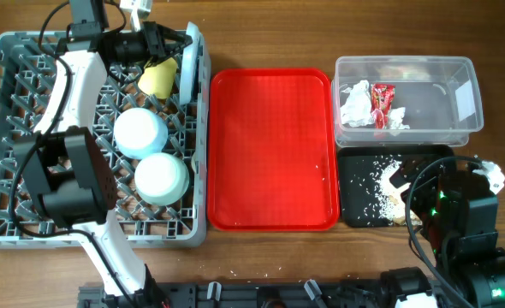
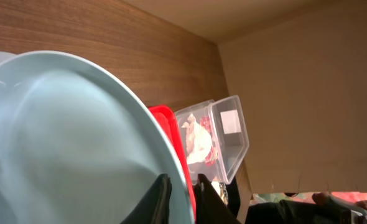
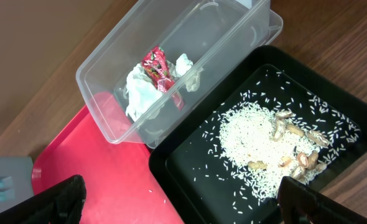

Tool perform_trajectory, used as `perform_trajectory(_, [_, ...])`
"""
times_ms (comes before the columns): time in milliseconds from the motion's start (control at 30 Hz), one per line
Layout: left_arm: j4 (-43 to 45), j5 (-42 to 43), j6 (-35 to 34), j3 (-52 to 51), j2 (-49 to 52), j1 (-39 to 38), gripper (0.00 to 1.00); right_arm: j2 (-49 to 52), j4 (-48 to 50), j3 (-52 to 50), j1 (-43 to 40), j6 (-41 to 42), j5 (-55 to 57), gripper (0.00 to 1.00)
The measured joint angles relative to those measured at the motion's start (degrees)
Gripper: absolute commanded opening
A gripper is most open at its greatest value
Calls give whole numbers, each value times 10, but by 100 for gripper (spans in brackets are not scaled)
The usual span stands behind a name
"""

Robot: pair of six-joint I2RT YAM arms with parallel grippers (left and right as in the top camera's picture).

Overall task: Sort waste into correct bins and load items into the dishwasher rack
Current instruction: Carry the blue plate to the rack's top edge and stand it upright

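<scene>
Two risks are judged from here. The light blue plate (image 1: 190, 67) is pinched at its rim by the left tool (image 2: 182, 200), narrowed onto it. The plate is stood on edge at the right side of the dishwasher rack (image 1: 30, 38), just beside the yellow cup (image 1: 158, 79). If it is let go before being seated between pegs, it could be tipped onto the cup or over the rack wall toward the red tray (image 1: 270, 150). Whether it is seated cannot be told. A knock to the cup is also possible when the arm is pulled out. The small light blue bowl (image 1: 140, 133) and pale green bowl (image 1: 161, 177) are placed upside down in the rack, clear of that path.

The right tool (image 3: 190, 204) is spread wide with nothing held, above the edge of the black tray (image 1: 355, 167). A low sweep could scatter rice (image 3: 252, 137) onto the table.

The whole layout is given only by the overhead view; the crumpled napkin (image 1: 355, 103) and red wrapper (image 1: 381, 98) in the clear tub (image 1: 462, 94) are shown by the right wrist view too. The finger contact on the plate rim is shown by the left wrist view and the overhead view. Brownish pieces (image 3: 295, 149) mixed in the rice are made out only in the right wrist view. Fork and spoon cannot be picked out in any view
</scene>
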Motion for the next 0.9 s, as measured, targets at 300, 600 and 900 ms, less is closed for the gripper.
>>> perform_trajectory(300, [14,-28,-43,0,0,19,40,0,0,0,0,0,0,100])
perform_trajectory(600, [10,-40,-75,0,0,26,51,0,0,0,0,0,0,100])
perform_trajectory(900, [-76,-178,-109,-4,-147,38,56,0,-1,0,0,0,0,100])
